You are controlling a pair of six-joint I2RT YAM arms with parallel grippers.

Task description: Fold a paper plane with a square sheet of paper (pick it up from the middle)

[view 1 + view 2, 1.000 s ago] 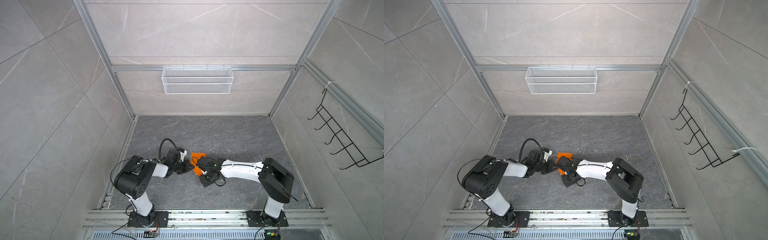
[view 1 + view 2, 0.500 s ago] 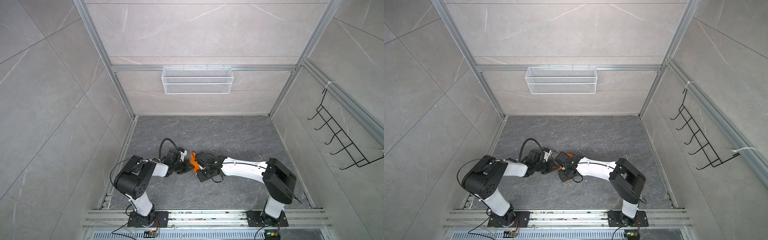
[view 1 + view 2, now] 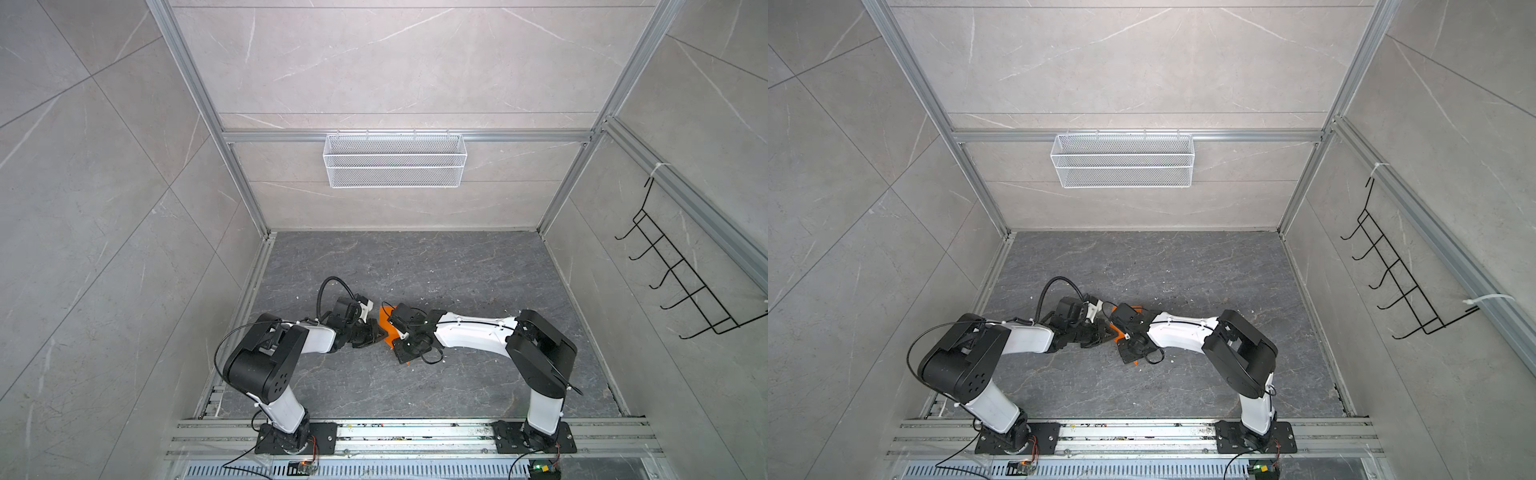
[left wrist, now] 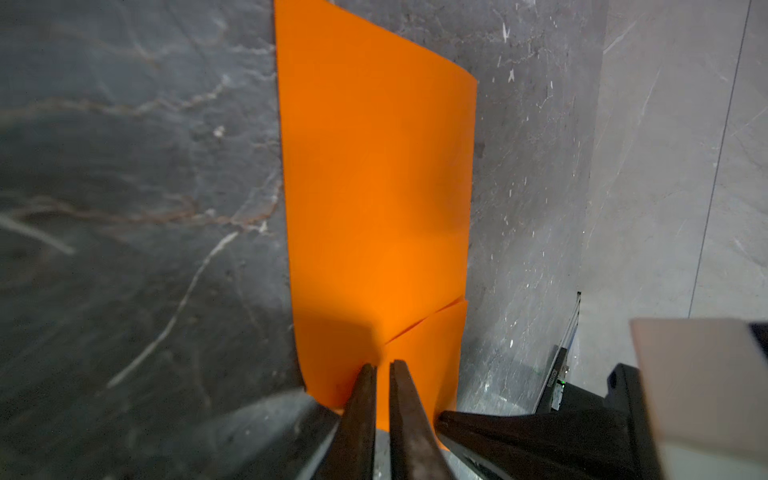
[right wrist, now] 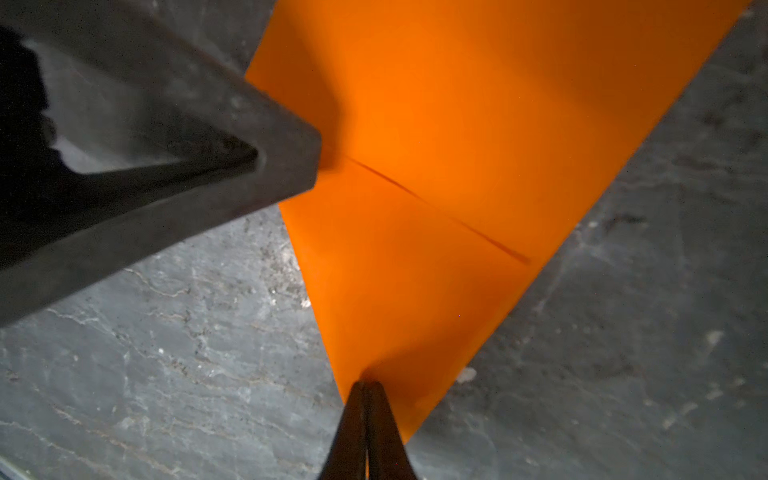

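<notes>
The creased, thin bright orange paper sheet (image 3: 385,332) lies nearer the front edge of the dark grey stone table (image 3: 457,270), midway across. The right gripper (image 5: 365,384) pinches it near a corner. The left gripper (image 4: 382,365) has its jaws slightly parted over the paper's edge.

No text, label, brand, number or sign legible in any view. Only a faint line of small print along the edge of a black housing (image 4: 555,374), seen in the left wrist view and too blurred to make out.
</notes>
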